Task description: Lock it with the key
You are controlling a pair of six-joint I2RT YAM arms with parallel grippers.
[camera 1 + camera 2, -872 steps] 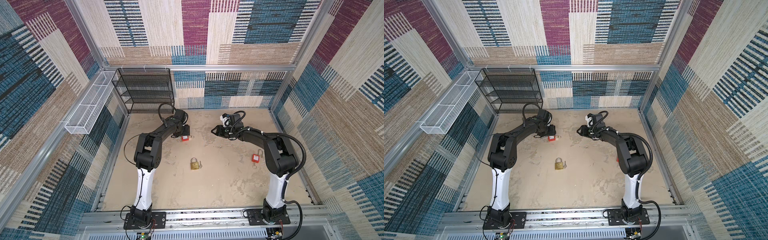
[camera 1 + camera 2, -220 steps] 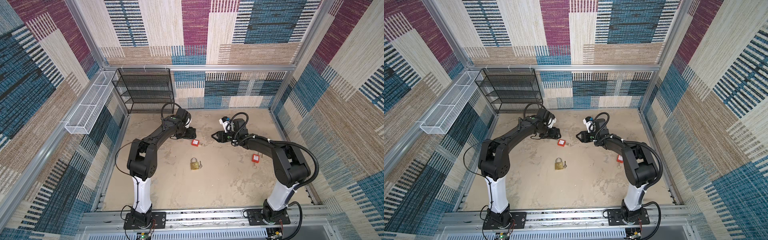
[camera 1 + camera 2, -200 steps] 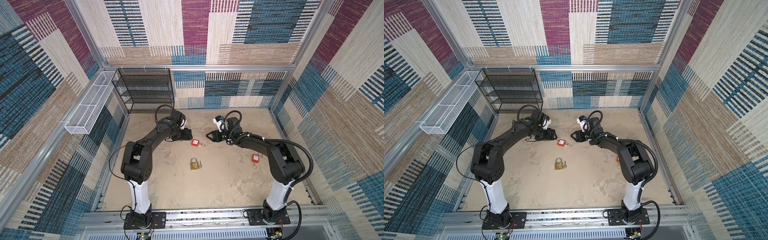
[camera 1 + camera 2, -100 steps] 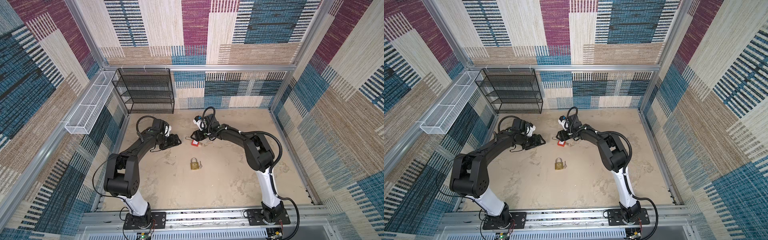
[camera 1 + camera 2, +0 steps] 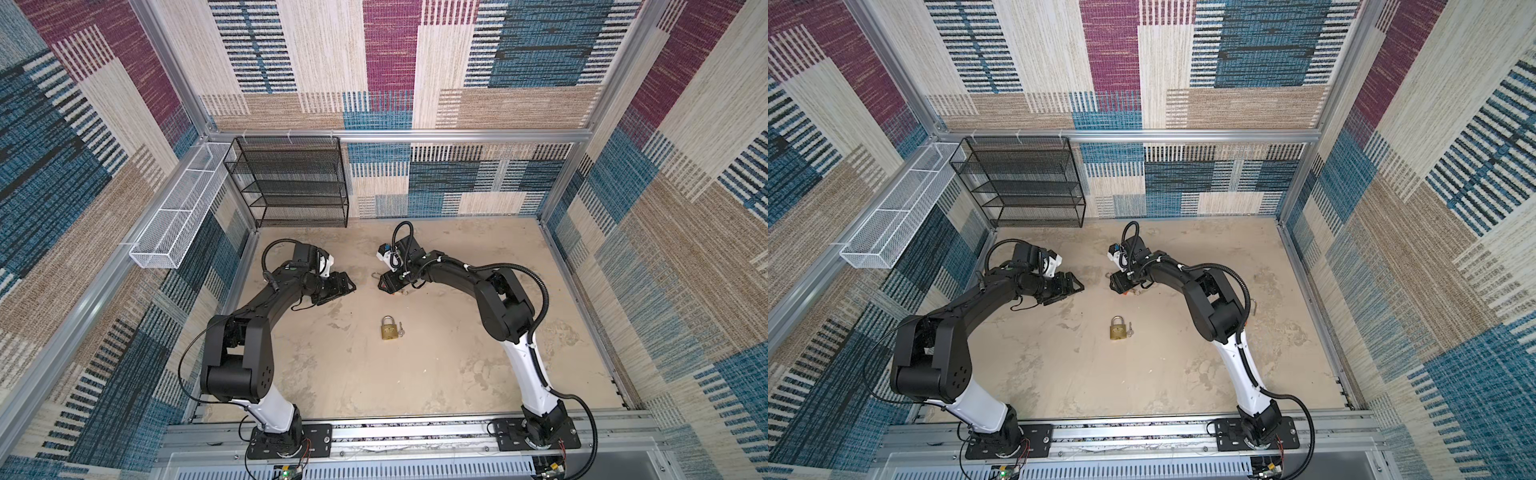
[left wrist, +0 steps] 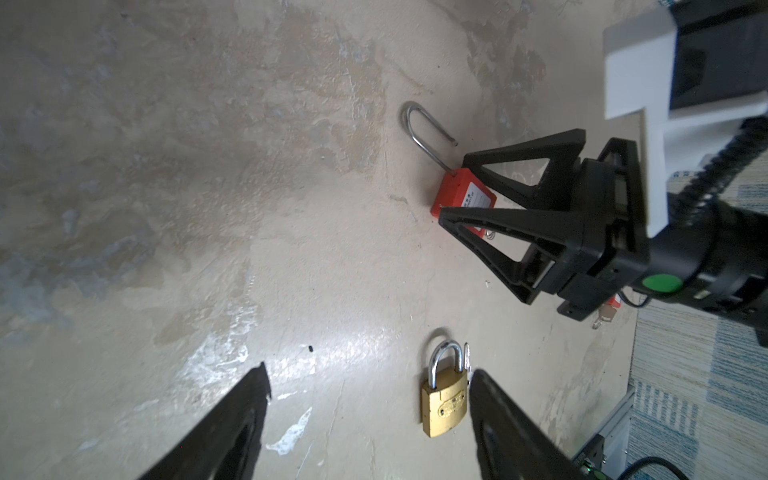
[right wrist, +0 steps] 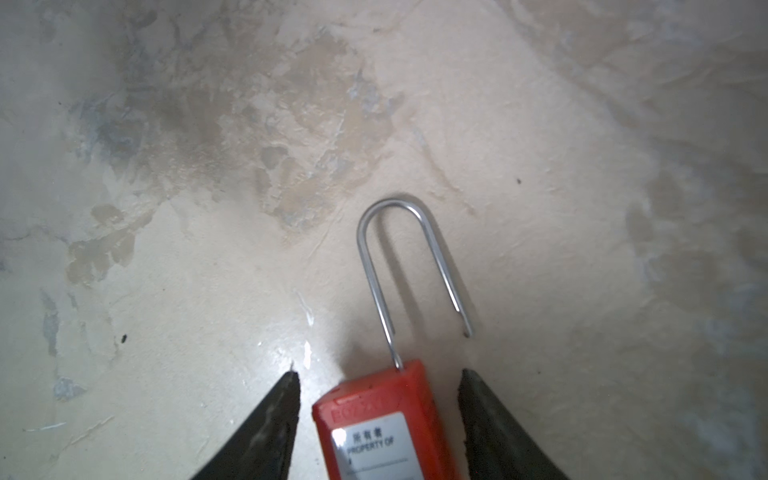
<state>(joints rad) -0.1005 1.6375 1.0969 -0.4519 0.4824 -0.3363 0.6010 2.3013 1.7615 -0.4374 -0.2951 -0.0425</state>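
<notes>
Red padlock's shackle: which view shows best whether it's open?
Right wrist view: red padlock close up, shackle with one end plainly free. Left wrist view shows it smaller; in both top views the right gripper hides most.

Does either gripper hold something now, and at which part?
Nothing is held. The open right gripper straddles the red padlock body, gaps on both sides; the left gripper is open, empty.

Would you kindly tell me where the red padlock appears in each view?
In a top view: red padlock just behind centre, mostly under the right end effector.
In a top view: same spot.
Left wrist: beyond the brass padlock, at.
Right wrist: close up.
Shared landmark: the right end effector flanking it everywhere.
</notes>
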